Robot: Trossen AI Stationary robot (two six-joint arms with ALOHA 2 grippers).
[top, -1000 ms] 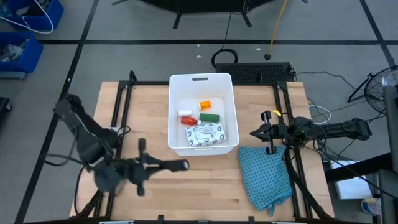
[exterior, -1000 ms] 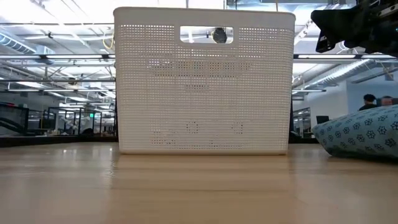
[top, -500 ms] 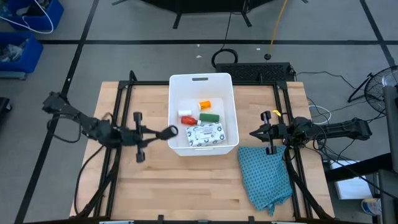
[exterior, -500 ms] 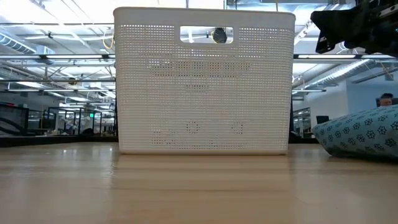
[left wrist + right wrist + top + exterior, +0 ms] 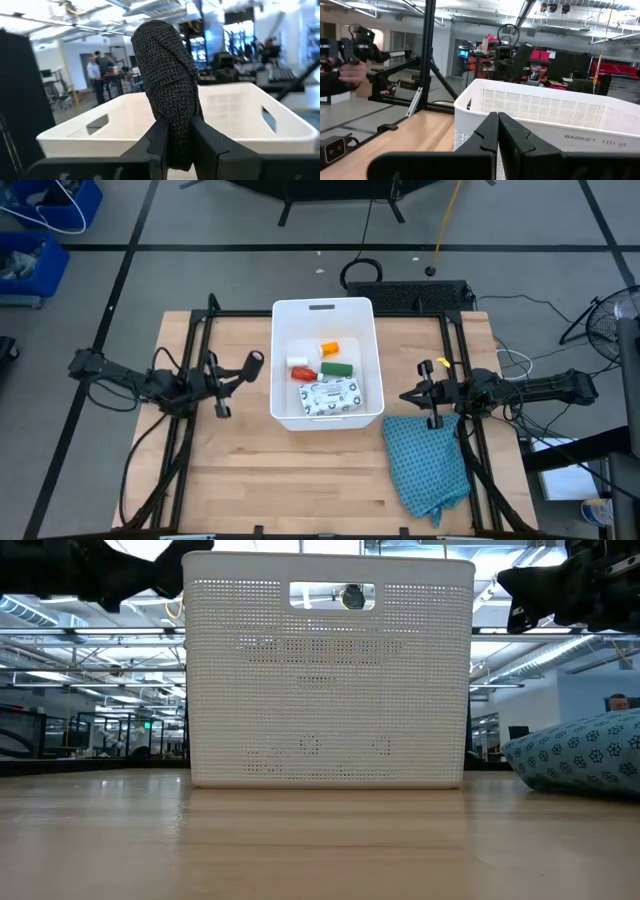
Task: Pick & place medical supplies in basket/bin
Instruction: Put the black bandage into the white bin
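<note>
The white bin (image 5: 325, 309) stands at the table's middle far side. In it lie a white printed packet (image 5: 329, 396), a red tube (image 5: 304, 373), a green oblong (image 5: 336, 367), an orange vial (image 5: 329, 349) and a small white cylinder (image 5: 297, 361). My left gripper (image 5: 241, 373) is shut on the black oblong (image 5: 255, 362), just left of the bin's left wall; it also shows in the left wrist view (image 5: 178, 124). My right gripper (image 5: 405, 394) is shut and empty, right of the bin, and shows in the right wrist view (image 5: 497, 120). My left gripper pinches the black oblong's near end (image 5: 177, 142) between its two fingers. The fingers come from the table's left and lie along the oblong. The oblong sticks out past the fingertips toward the bin, lifted clear of the table.
A teal checked cloth (image 5: 428, 462) lies bunched at the near right, below my right gripper. Black frame rails (image 5: 195, 380) run along both sides of the table. A person's hand with a controller (image 5: 347, 65) shows beyond the table.
My left gripper has swung from the near left of the table toward the far edge and down, carrying the black oblong to the bin's left wall. Its arm now shows at the top left of the low view.
</note>
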